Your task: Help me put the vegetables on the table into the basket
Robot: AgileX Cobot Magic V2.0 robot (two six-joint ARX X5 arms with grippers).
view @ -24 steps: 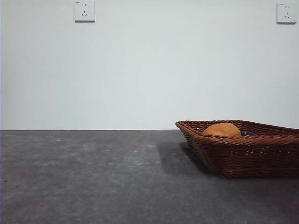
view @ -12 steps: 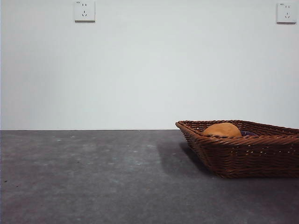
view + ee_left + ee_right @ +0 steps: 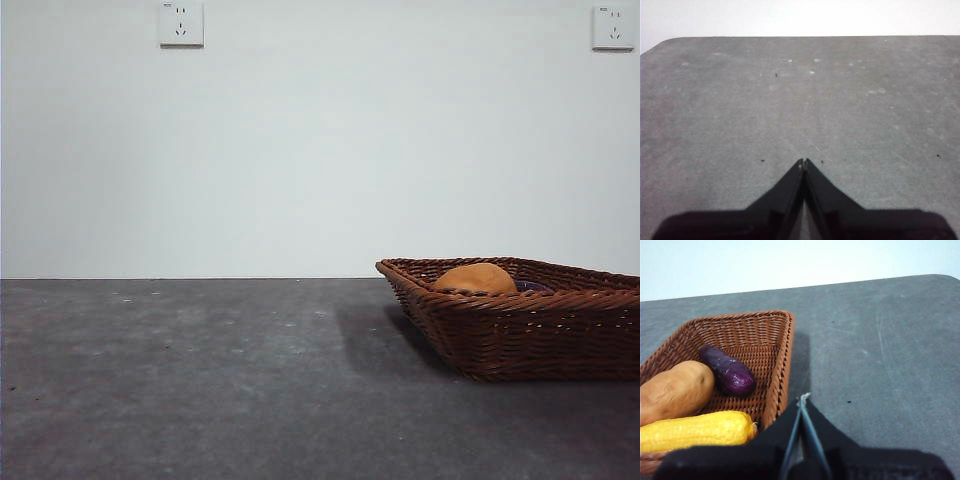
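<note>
Three veg — potato (image 3: 674,390), corn (image 3: 695,430), eggplant (image 3: 727,373) — sit in the basket (image 3: 775,365); look light, rigid, smooth, best pinched mid-body; my left hand (image 3: 803,162) and right hand (image 3: 803,399) both closed, empty, over bare desk (image 3: 800,100).

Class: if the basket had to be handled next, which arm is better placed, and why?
Probably the right. Its shut hand is beside the basket, which holds the potato, corn and eggplant. The left hand, also shut, sees only bare table.
</note>
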